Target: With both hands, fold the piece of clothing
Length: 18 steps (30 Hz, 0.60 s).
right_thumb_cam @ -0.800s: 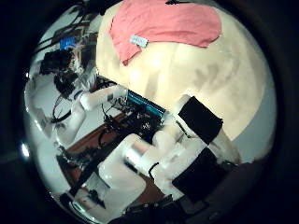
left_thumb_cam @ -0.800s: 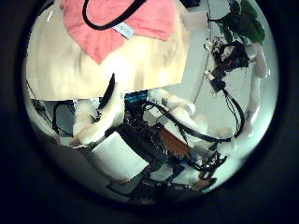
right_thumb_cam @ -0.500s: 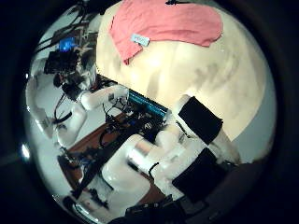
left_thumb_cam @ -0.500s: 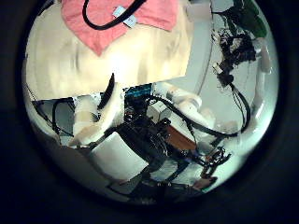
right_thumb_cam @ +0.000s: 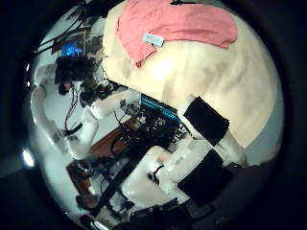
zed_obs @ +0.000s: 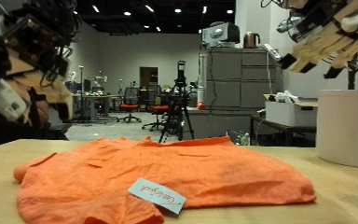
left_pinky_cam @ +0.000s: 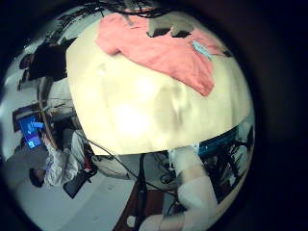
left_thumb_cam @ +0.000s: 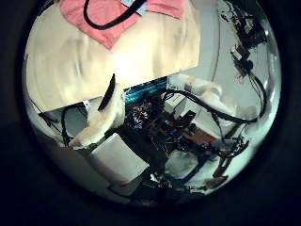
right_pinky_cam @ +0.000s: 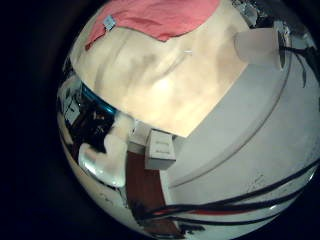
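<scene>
An orange shirt [zed_obs: 167, 177] lies spread flat on the tan table [zed_obs: 347, 196], with a white label [zed_obs: 160, 196] at its near hem. My left hand [zed_obs: 24, 56] hangs high above the table on the shirt's side, well clear of the cloth, fingers relaxed. Up high over the other side hangs my right hand [zed_obs: 328, 33], fingers loosely extended and holding nothing. The palm views show the shirt [left_pinky_cam: 159, 48] [left_thumb_cam: 108, 24] [right_pinky_cam: 160, 18] [right_thumb_cam: 177, 24] far off. Several left fingers [left_thumb_cam: 103, 113] and the right hand's fingers [right_thumb_cam: 206, 129] show there.
A white cylinder [zed_obs: 348, 126] stands on the table beyond the shirt on my right hand's side, and the right little finger side view shows the cylinder [right_pinky_cam: 262, 45] too. Bare tabletop [left_pinky_cam: 144, 111] surrounds the shirt. Grey cabinets [zed_obs: 235, 93] stand behind.
Both thumb side pictures have shifted, the left one more, so the hands have moved. The shirt now sits nearer the edge of the left picture. The cloth itself lies as before.
</scene>
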{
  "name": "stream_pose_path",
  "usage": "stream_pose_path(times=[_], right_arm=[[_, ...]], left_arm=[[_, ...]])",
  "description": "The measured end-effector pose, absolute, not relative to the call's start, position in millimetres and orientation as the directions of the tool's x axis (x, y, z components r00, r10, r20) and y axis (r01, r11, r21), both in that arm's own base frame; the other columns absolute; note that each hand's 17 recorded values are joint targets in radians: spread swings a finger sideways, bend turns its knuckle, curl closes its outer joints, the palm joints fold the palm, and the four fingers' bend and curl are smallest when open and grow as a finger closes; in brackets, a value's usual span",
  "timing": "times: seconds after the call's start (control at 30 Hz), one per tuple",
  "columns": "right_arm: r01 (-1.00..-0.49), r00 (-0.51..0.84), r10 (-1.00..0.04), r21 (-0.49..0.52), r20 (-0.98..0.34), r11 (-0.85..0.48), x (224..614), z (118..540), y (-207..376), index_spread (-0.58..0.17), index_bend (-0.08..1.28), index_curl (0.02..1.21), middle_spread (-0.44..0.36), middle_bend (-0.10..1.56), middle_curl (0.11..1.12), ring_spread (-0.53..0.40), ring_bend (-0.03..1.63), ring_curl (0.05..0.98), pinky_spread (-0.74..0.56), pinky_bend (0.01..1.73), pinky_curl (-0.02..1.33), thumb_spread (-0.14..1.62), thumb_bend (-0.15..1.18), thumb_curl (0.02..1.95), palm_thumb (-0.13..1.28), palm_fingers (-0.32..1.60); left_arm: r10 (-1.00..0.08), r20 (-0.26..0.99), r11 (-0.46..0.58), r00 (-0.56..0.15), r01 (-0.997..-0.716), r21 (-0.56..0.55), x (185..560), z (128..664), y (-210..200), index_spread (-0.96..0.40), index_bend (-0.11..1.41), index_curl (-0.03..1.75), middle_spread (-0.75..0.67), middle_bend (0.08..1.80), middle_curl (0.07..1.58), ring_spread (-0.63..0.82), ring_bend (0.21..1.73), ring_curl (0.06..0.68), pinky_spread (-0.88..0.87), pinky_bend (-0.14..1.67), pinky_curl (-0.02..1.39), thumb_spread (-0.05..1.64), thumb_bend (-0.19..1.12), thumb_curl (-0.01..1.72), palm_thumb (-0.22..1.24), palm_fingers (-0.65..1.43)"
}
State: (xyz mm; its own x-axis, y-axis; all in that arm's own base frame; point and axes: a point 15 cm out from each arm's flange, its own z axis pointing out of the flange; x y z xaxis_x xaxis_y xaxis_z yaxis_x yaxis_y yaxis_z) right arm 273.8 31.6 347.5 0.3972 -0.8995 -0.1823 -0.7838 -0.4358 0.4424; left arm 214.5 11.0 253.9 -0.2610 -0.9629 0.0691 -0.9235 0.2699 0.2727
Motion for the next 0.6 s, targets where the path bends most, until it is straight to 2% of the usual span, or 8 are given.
stream_pose_path(times=[0.17,0.4,0.6], right_arm=[[-0.791,0.38,-0.907,0.445,-0.183,-0.421,273,347,30,-0.278,0.22,0.41,0.056,0.21,0.35,0.204,0.2,0.233,0.38,0.17,0.22,1.35,0.0,0.28,0.76,0.32],[-0.787,0.379,-0.907,0.452,-0.184,-0.421,273,342,30,-0.273,0.22,0.41,0.055,0.21,0.36,0.201,0.19,0.233,0.38,0.17,0.21,1.35,-0.01,0.28,0.77,0.32],[-0.785,0.385,-0.903,0.448,-0.188,-0.428,275,341,29,-0.271,0.22,0.41,0.055,0.21,0.36,0.201,0.19,0.232,0.38,0.17,0.21,1.35,-0.01,0.27,0.78,0.32]], left_arm=[[-0.927,0.049,0.371,-0.371,-0.894,0.251,227,219,-18,0.06,0.14,0.37,0.16,0.17,0.34,0.43,0.42,0.219,0.41,0.24,0.27,1.13,-0.02,0.34,0.53,0.17],[-0.912,0.036,0.4,-0.408,-0.87,0.288,238,181,-35,0.11,0.14,0.32,0.23,0.18,0.32,0.46,0.45,0.231,0.43,0.3,0.3,1.08,-0.04,0.31,0.39,0.06],[-0.909,-0.061,0.372,-0.412,-0.869,0.328,248,160,-29,0.16,0.12,0.27,0.33,0.21,0.33,0.49,0.51,0.241,0.44,0.33,0.31,0.98,-0.04,0.3,0.32,0.01]])
